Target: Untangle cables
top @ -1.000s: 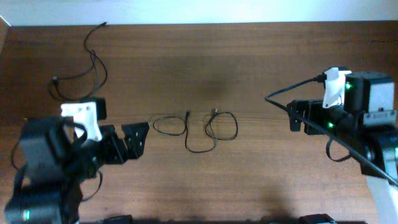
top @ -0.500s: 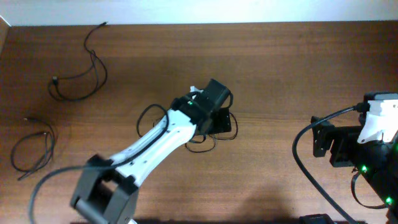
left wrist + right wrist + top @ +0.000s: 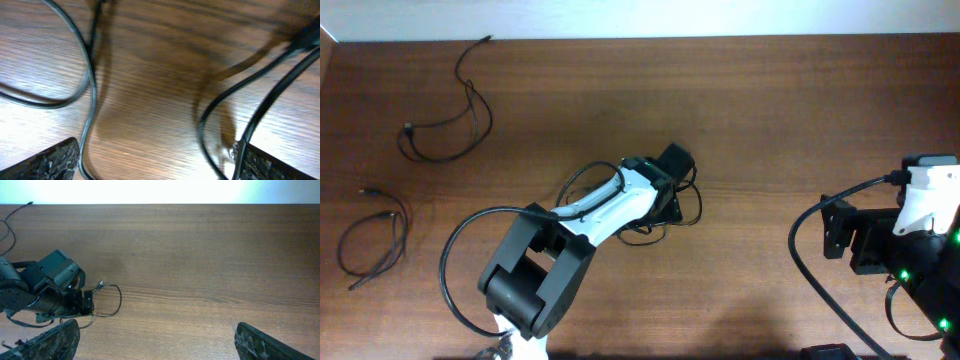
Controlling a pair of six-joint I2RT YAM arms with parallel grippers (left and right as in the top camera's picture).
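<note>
Thin black cables lie in three places on the wooden table (image 3: 770, 110). One loose loop (image 3: 445, 130) is at the far left, another (image 3: 370, 238) sits near the left edge, and a tangle (image 3: 692, 205) is in the middle. My left gripper (image 3: 668, 200) points down over that tangle. In the left wrist view the gripper (image 3: 160, 165) is open over cable strands on the wood. A cable strand (image 3: 89, 85) passes its left finger and another (image 3: 260, 107) passes its right finger. My right gripper (image 3: 832, 232) hangs open at the right, far from the tangle, with nothing between its fingers (image 3: 45, 342).
The left arm (image 3: 590, 215) stretches diagonally from the front edge to the middle, with its own thicker black cable (image 3: 460, 265) looping beside it. The right arm's body (image 3: 920, 250) fills the right front corner. The table's far edge meets a white wall (image 3: 640, 15).
The left arm swung from the left side to the middle and came down over the tangle, uncovering the cable loop near the left edge. The right arm drew back toward the front right.
</note>
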